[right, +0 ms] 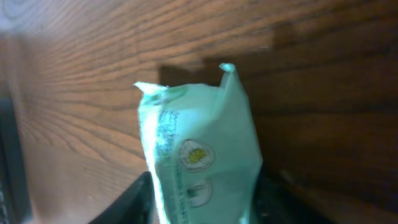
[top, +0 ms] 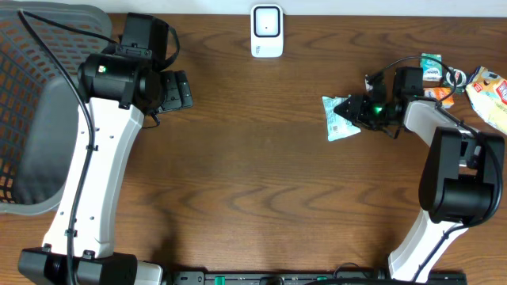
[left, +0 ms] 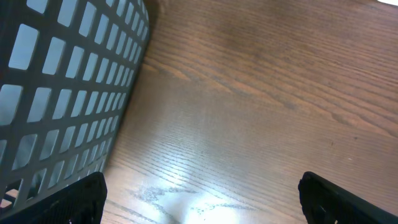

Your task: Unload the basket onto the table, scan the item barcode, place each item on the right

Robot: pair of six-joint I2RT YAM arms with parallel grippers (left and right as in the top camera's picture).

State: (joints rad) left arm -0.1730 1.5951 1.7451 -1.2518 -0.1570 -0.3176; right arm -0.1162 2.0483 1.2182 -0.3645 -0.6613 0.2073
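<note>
Right of frame, the right gripper appears to be closing on the pale green packet, whose long axis runs roughly top to bottom. The scanner stands upper centre, up-left of it across open surface. The left gripper, released, sits farther off.

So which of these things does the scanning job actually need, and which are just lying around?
In the job:
pale green packet
right gripper, closing on it
white scanner

Lying about for now:
grey mesh basket
pile of other packets
left gripper, open and holding nothing
</note>
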